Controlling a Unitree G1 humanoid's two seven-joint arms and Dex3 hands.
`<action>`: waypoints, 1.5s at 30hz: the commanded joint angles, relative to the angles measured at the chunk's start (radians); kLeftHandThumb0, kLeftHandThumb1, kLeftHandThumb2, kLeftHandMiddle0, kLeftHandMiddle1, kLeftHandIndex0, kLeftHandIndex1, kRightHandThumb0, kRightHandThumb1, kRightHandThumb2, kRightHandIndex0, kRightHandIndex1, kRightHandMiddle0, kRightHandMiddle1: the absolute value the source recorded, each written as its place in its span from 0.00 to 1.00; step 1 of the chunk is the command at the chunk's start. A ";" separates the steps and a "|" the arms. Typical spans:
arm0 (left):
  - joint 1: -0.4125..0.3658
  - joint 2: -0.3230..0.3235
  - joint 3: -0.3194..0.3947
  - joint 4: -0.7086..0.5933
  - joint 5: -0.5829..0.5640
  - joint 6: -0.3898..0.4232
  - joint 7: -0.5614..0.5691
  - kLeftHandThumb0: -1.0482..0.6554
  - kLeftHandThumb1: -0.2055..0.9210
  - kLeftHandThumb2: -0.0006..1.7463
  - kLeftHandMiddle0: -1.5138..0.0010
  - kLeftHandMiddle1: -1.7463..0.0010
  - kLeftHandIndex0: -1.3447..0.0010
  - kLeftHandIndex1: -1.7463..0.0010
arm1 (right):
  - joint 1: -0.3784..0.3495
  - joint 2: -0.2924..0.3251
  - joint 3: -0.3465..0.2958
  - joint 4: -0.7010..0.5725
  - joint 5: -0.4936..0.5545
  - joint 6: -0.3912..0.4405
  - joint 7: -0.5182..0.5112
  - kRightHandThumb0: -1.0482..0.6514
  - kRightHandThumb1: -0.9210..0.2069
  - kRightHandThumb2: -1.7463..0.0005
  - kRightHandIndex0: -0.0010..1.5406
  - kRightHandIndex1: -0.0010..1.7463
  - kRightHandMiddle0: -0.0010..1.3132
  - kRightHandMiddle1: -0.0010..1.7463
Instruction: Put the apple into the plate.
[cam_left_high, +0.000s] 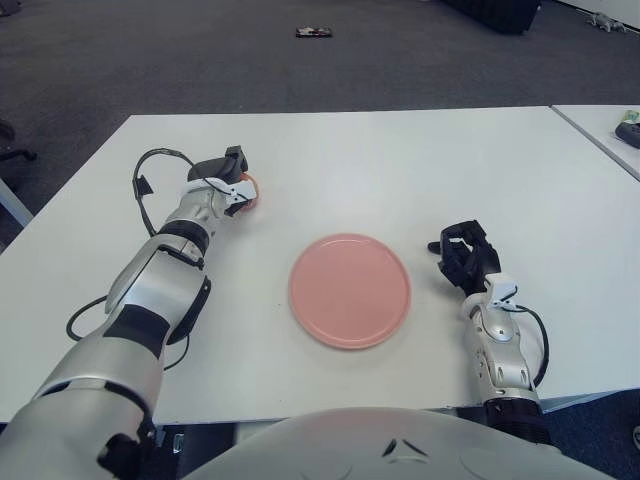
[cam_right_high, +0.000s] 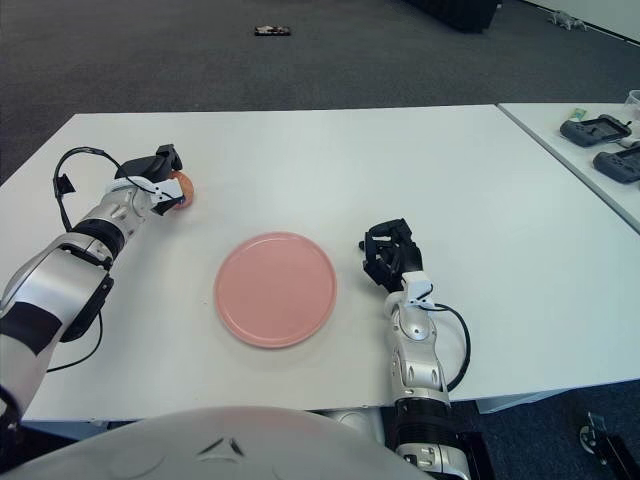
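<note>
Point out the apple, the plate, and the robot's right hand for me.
apple (cam_right_high: 183, 190): right eye view, on the orange side showing past the left hand.
plate (cam_left_high: 350, 290): left eye view, on its bare pink middle.
right hand (cam_left_high: 466, 255): left eye view, on the black curled fingers.

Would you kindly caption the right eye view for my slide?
Left hand covering the apple, pink plate waiting empty, right hand beside it.

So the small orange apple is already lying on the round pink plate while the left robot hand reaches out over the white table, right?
Not quite. The round pink plate holds nothing; the small orange apple is on the white table well to the plate's left, at the fingers of the left robot hand, as the right eye view shows. The left robot hand does reach out over the table.
</note>
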 joint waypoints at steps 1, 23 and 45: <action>0.028 -0.015 -0.009 0.020 0.005 -0.003 -0.054 0.56 0.20 0.92 0.43 0.06 0.50 0.00 | -0.001 -0.006 0.001 -0.007 0.003 0.008 0.004 0.41 0.07 0.63 0.29 0.68 0.18 1.00; 0.028 -0.013 0.000 0.014 -0.002 -0.046 -0.027 0.62 0.19 0.92 0.42 0.10 0.53 0.00 | -0.007 -0.002 -0.004 0.002 0.013 -0.004 0.012 0.41 0.08 0.63 0.30 0.69 0.19 1.00; 0.013 -0.031 0.010 0.009 -0.023 -0.067 -0.053 0.61 0.22 0.91 0.42 0.09 0.56 0.00 | -0.011 0.004 -0.001 0.002 0.013 -0.004 0.010 0.41 0.09 0.62 0.30 0.69 0.19 1.00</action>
